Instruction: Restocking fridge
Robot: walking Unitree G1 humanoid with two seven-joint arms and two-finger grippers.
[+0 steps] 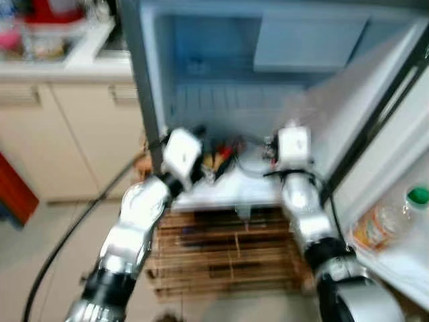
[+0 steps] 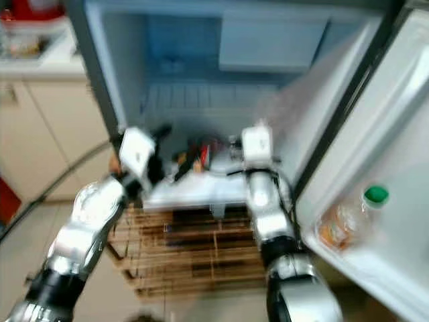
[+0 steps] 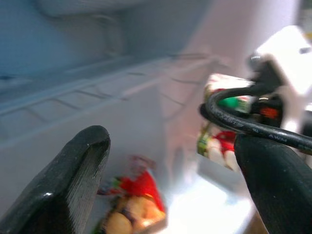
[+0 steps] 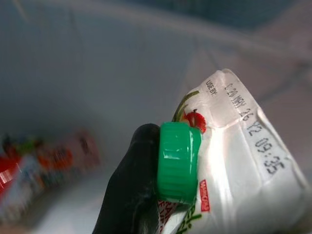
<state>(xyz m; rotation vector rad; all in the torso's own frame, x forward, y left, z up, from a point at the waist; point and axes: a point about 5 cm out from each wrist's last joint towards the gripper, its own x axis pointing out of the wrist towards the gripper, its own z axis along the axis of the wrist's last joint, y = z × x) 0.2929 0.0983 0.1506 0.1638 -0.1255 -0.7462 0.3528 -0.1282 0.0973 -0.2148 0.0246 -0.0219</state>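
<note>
The fridge [image 1: 221,80] stands open before me, and both arms reach onto its white lower shelf [image 1: 234,191]. My right gripper [image 1: 269,149] is shut on a white juice carton [image 4: 234,175] with a green screw cap [image 4: 178,161]. One black finger [image 4: 129,190] presses beside the cap. The same carton [image 3: 219,122] is held upright just over the shelf in the left wrist view. My left gripper [image 3: 170,139] is open, its fingers wide apart with nothing between them. A red and yellow snack packet [image 3: 134,204] lies on the shelf just beyond it.
The fridge door [image 1: 395,154] hangs open on the right, with a green-capped bottle [image 1: 392,218] in its rack. A wooden slatted crate [image 1: 228,258] sits under the fridge. Cream cabinets [image 1: 67,127] and a counter stand to the left. A black cable [image 1: 74,228] runs through the air beside my left arm.
</note>
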